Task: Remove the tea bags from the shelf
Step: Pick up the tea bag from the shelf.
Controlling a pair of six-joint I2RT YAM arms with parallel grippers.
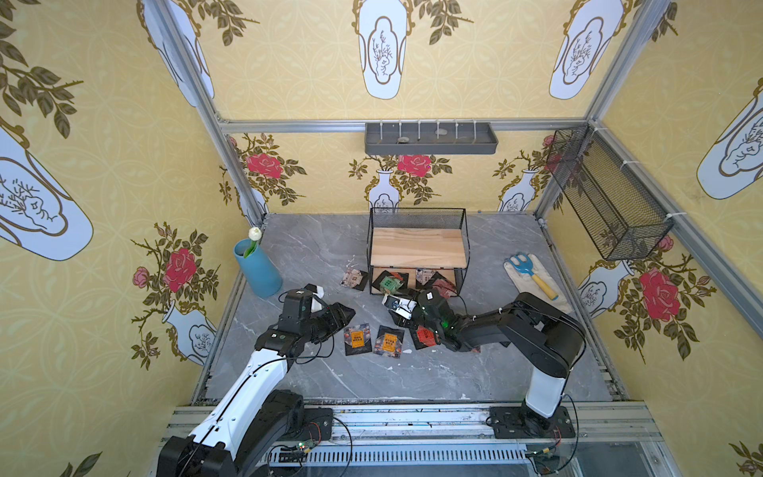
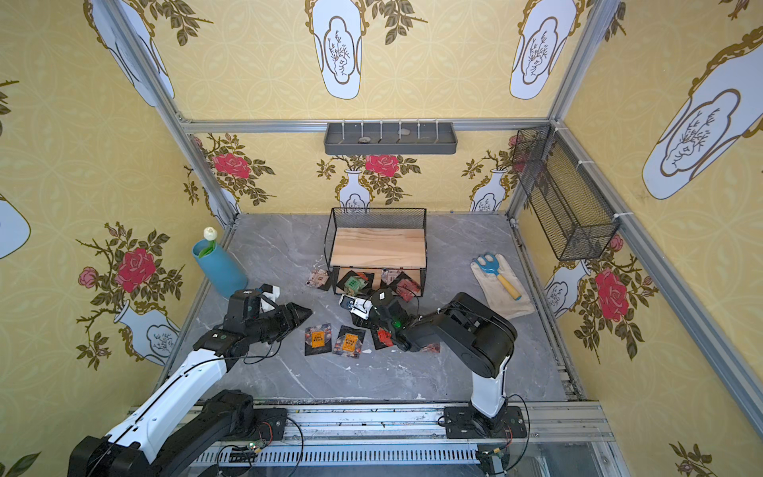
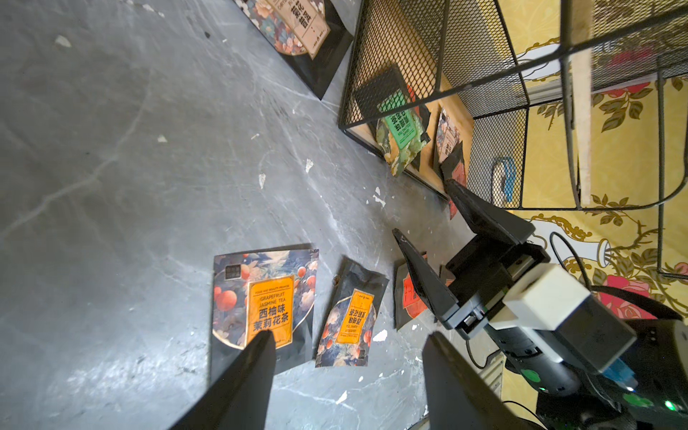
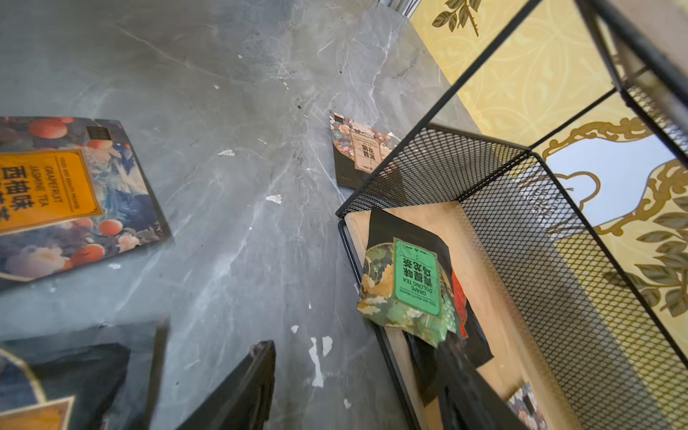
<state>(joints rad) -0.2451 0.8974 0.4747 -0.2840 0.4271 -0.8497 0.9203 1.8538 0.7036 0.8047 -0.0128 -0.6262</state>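
Grey marble-patterned stone is seen as the surface (image 1: 289, 256), on which a small two-tier shelf (image 1: 418, 247) of black wire, black mesh and light wooden boards is set. On its lower board a flat black green-labelled tea bag (image 4: 415, 275) is seen, one corner hanging past the front wire. A beige-labelled tea bag (image 1: 425, 274) and a red-labelled tea bag (image 1: 445, 288) are laid further along the same board. Off the shelf, a second beige-labelled tea bag (image 1: 354, 279) is laid on the surface just beside the shelf's side. Two orange-labelled tea bags (image 1: 357, 336) are laid side by side in front of it, with a second red-labelled tea bag (image 1: 425, 334) next to them. The right end effector (image 3: 422, 208) is held at the front of the lower tier, released, with nothing between its black fingers (image 3: 424, 283). One finger is placed over the board by the green-labelled tea bag, the other over the surface. Whether the bag is touched cannot be told. The left end effector (image 1: 347, 314) is held released over the surface, near the orange-labelled tea bags.
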